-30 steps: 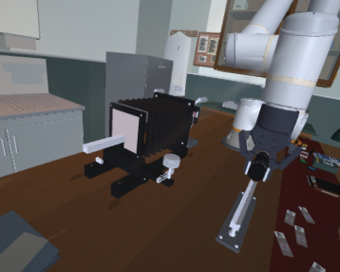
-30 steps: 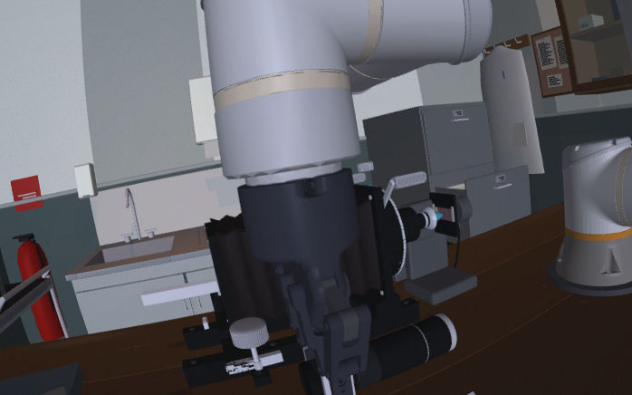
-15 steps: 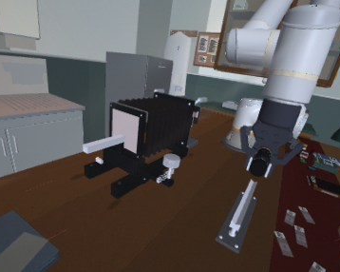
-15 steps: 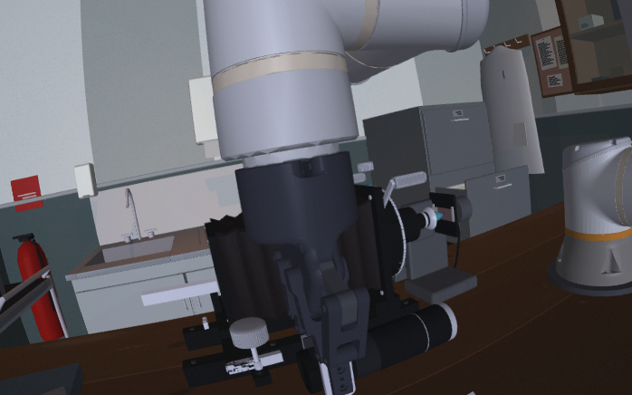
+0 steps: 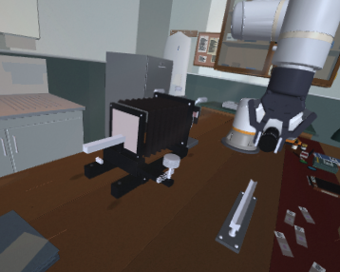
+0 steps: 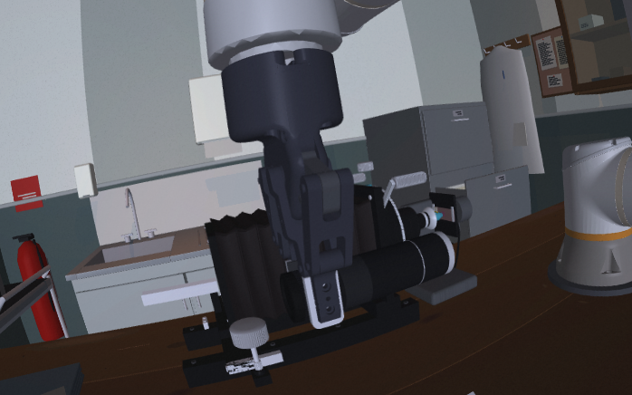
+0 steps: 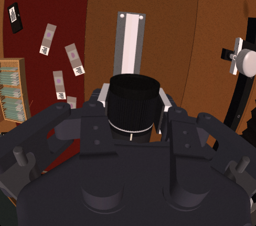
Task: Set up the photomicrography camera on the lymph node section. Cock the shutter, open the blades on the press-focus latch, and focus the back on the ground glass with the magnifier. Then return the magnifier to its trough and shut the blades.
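Note:
The black magnifier (image 5: 269, 139) hangs in the air well above its grey trough (image 5: 239, 214), which lies empty on the table to the right of the camera. The magnifier (image 7: 133, 101) is held by my closed gripper (image 7: 134, 111) around its ribbed barrel (image 6: 387, 275). The bellows camera (image 5: 152, 128) stands on its black rail at the table's middle, its ground glass (image 5: 125, 128) facing left. A white knob (image 5: 171, 162) sticks out of the rail. The shutter end (image 6: 426, 216) points away toward the cabinets.
Behind the camera stand grey filing cabinets (image 5: 136, 78) and a counter with a sink (image 6: 131, 250). The arm's base (image 6: 600, 221) sits on the table to the right. A red mat (image 5: 311, 204) with several glass slides (image 7: 73, 59) and a slide box (image 7: 11, 89) lies beyond the trough.

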{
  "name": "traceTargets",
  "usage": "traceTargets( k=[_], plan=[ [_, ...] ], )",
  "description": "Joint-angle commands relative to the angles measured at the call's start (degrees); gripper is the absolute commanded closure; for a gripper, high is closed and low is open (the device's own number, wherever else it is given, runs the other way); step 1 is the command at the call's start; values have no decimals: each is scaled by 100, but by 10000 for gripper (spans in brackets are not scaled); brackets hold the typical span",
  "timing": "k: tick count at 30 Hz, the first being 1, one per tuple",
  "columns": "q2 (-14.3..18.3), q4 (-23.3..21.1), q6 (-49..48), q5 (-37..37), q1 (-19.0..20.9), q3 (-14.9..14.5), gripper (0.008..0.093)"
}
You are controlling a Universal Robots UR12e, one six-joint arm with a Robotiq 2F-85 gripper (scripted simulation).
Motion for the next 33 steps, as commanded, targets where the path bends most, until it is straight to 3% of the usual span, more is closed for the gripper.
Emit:
traceTargets(
  k=[1,17,33],
  plan=[
    [-43,75,0,0,0,-55,934],
    [-502,1344,0,0,0,-852,934],
    [-558,1576,-10,0,-11,-1026,934]
  ],
)
